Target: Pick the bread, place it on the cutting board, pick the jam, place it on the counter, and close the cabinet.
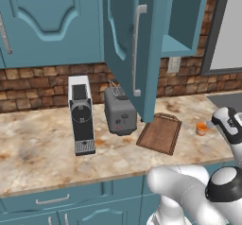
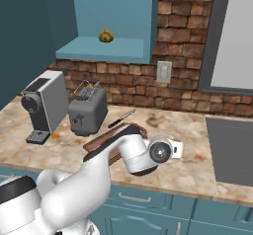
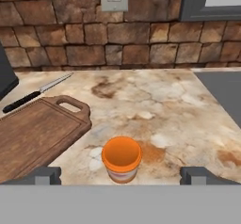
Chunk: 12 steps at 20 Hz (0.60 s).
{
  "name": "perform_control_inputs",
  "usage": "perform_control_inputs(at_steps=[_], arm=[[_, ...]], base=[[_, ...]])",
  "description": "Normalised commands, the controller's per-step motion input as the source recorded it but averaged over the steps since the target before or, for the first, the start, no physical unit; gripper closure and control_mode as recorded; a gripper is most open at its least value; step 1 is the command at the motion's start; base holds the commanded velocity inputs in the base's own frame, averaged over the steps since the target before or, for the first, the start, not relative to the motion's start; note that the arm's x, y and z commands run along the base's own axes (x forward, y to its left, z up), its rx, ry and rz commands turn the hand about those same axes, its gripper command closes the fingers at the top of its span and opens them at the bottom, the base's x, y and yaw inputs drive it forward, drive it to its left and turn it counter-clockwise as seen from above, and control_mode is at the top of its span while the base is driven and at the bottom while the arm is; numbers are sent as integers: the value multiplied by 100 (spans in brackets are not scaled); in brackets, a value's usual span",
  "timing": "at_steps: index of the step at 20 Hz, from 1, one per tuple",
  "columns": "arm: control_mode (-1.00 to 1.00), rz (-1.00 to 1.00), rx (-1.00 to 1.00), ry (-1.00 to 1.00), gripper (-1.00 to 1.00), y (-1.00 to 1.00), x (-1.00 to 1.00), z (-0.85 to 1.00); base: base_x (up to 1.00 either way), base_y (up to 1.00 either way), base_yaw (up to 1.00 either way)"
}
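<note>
The bread (image 2: 105,36) is a small tan bun on the shelf of the open cabinet (image 1: 127,44). The cabinet's teal door swings out over the counter (image 1: 38,143). Nothing lies on the dark wooden cutting board (image 1: 160,133) (image 3: 33,133). The jam (image 3: 122,158) (image 1: 202,128) is an orange jar standing upright on the counter, just right of the board's handle end. My gripper (image 3: 122,176) is open, low over the counter. The jar stands just ahead of it, between the lines of its two fingertips (image 3: 47,175), and touches neither.
A coffee machine (image 1: 81,115) and a grey toaster (image 1: 119,109) stand left of the board. A knife (image 3: 35,93) lies behind it by the brick wall. A dark cooktop (image 2: 230,150) is set into the counter at right. A wall outlet (image 2: 163,71) sits above.
</note>
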Motion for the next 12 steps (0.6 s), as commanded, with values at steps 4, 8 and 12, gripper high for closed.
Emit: perform_control_inputs(at_steps=[4, 8, 12], arm=[[-100, 0, 0, -5, -100, 1, -18, 35], [-100, 0, 0, -4, -100, 2, -14, 28], [-100, 0, 0, -3, -100, 8, -15, 28]], base=[[0, 0, 0], [0, 0, 0], [0, 0, 0]])
